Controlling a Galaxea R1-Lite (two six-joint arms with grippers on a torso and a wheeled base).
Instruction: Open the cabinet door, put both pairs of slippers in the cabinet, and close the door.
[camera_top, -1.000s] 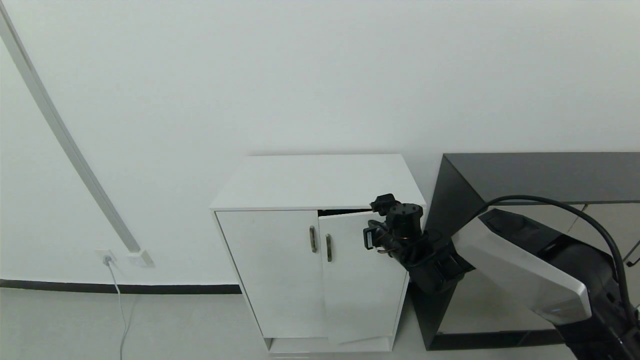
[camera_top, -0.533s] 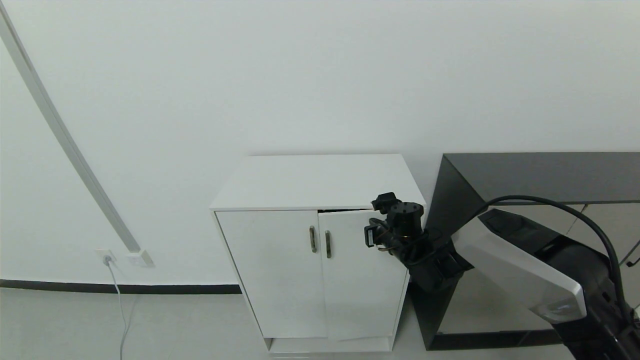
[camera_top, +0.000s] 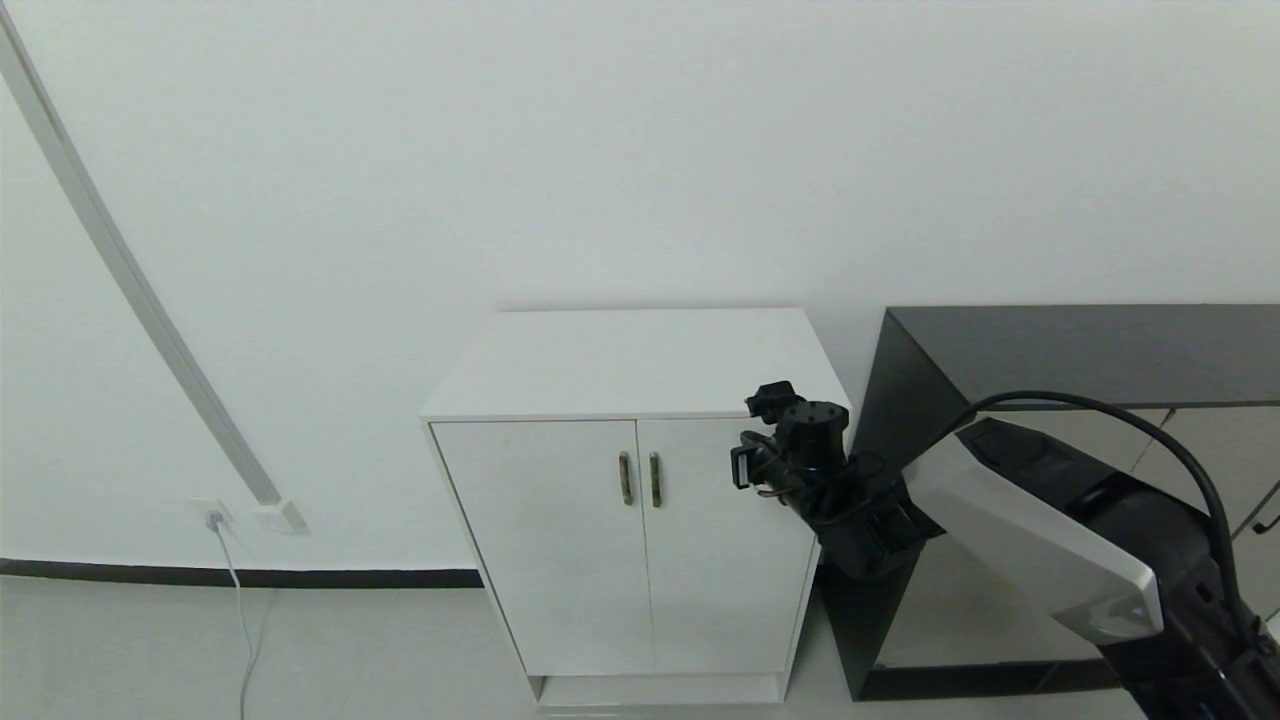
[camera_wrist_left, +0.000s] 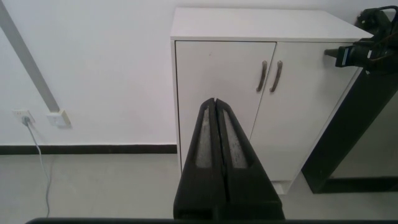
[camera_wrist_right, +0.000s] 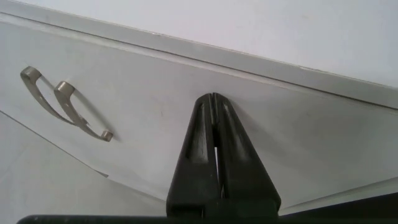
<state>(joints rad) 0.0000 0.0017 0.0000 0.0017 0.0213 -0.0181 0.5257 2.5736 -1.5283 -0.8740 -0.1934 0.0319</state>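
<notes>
White wall (camera_top: 640, 150) and pale floor (camera_top: 350, 650) frame the scene, and the white cabinet (camera_top: 630, 365) stands against the wall just beside a dark unit (camera_top: 1080, 345). Both cabinet doors sit flush, so the task's door is shut and anything stored inside is hidden behind it. The right arm (camera_top: 1010, 520) is stretched across the dark unit to the upper outer part of the right door (camera_top: 715, 580). The right jaws are pressed together, which I judge makes them a blunt pusher rather than a grasper. They are set on the flat panel well away from that door's handle (camera_top: 655, 480), since a closing push needs no hold. The left jaws, likewise pressed together on nothing, hang well apart from the cabinet and aim at its front, apparently parked out of the door's swing. In the head view the wrist covers the point of contact. The right wrist view supplies it: the closed tip lies at the panel just under the cabinet's top edge, seemingly touching, with both handles off to one side. The left wrist view adds the whole front down to the plinth, the thin even seam between the doors, and a wall socket (camera_wrist_left: 22, 115) with its cable (camera_wrist_left: 40, 158).
</notes>
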